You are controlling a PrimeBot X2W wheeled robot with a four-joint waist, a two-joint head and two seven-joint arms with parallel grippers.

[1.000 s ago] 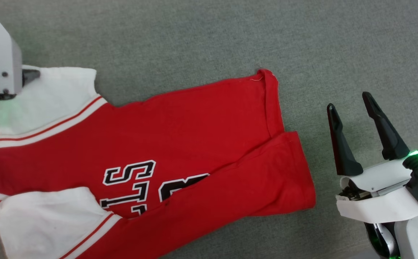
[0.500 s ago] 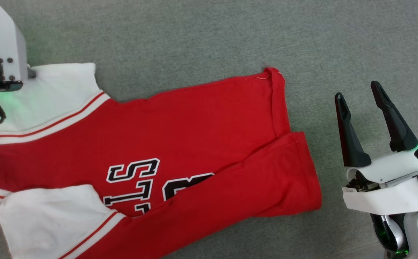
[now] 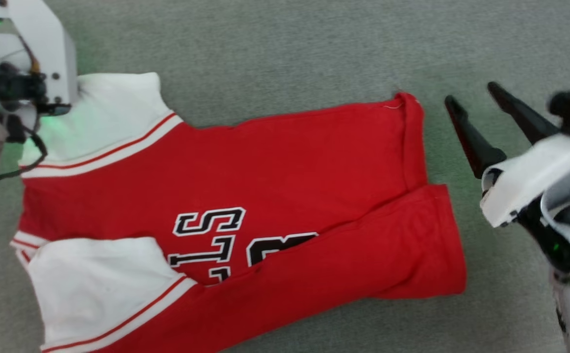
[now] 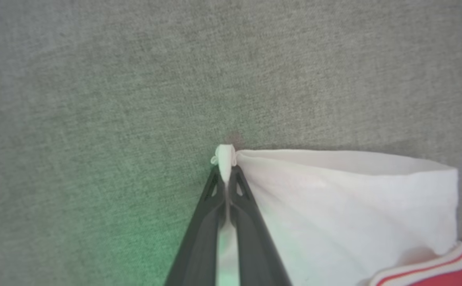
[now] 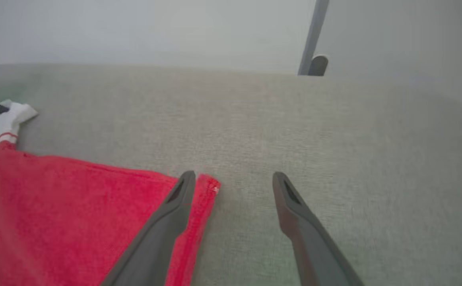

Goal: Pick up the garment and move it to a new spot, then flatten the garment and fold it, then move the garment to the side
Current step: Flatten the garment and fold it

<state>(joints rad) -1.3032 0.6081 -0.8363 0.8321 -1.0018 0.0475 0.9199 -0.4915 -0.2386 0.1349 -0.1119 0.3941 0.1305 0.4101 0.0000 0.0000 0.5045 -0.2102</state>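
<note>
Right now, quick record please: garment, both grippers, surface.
garment: red jersey lying on the surface, front up, near long side folded over part of the lettering
left gripper: shut on the corner of the white sleeve
right gripper: open, in the air short of the hem corner, nothing held
surface: grey fabric

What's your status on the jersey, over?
Left gripper shut on white sleeve corner of garment. Right gripper open in the air short of red hem corner, not gripping. One long edge folded over, on grey surface.
</note>
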